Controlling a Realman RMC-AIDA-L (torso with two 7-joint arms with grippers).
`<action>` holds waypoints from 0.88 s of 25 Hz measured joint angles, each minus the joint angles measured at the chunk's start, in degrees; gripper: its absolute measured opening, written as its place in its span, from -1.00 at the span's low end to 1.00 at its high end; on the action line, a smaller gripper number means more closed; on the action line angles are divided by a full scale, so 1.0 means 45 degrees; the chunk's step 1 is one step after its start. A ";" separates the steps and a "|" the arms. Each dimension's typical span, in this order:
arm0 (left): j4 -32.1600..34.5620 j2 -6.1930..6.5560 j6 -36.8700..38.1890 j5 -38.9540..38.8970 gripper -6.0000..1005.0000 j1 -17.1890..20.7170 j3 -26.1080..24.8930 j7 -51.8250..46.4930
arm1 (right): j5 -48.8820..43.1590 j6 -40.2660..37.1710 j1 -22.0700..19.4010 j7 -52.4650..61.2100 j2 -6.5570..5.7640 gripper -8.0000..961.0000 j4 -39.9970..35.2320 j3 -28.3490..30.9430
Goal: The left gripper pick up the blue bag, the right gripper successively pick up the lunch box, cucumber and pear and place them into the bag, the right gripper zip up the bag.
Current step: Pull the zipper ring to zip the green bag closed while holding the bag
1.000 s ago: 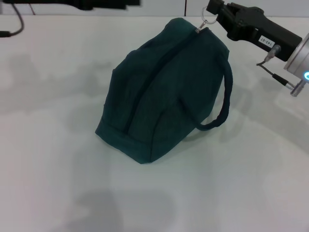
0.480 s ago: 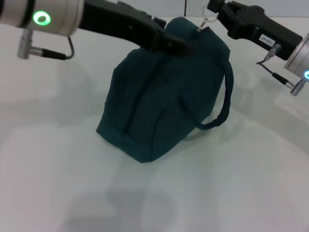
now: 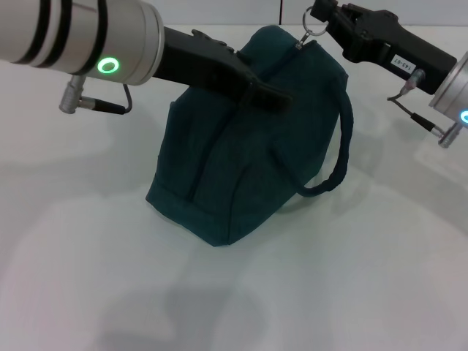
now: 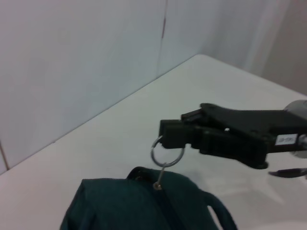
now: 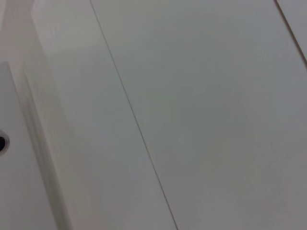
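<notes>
The blue bag [image 3: 234, 168] stands on the white table [image 3: 329, 278] with its zipper line closed along the top. Its zipper pull ring [image 3: 314, 31] is pinched at the bag's far top corner by my right gripper [image 3: 322, 18], which is shut on it. The left wrist view shows the same ring [image 4: 167, 152] held by the right gripper [image 4: 168, 135] above the bag [image 4: 124, 203]. My left gripper [image 3: 267, 93] reaches in from the left and lies over the bag's upper side. The lunch box, cucumber and pear are out of view.
The bag's dark carry strap [image 3: 340, 157] loops out on its right side. A pale wall [image 4: 72, 57] rises just behind the table's far edge. The right wrist view shows only pale wall panels [image 5: 192, 96].
My left arm has swung in from the upper left and now lies across the top of the bag. The right gripper has stayed on the zipper ring, and the bag has not shifted.
</notes>
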 joint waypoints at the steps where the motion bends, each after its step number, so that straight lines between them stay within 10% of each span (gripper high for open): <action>1: 0.0010 -0.0002 -0.0121 0.0128 0.75 0.0035 0.0086 -0.0002 | -0.0001 0.0000 -0.0005 0.0001 -0.0001 -0.82 0.0002 -0.0001; 22: 0.0363 -0.0004 -0.1042 0.1932 0.72 0.0510 0.1657 0.0139 | -0.0006 -0.0147 -0.0020 0.0001 -0.0026 -0.81 0.0007 0.0012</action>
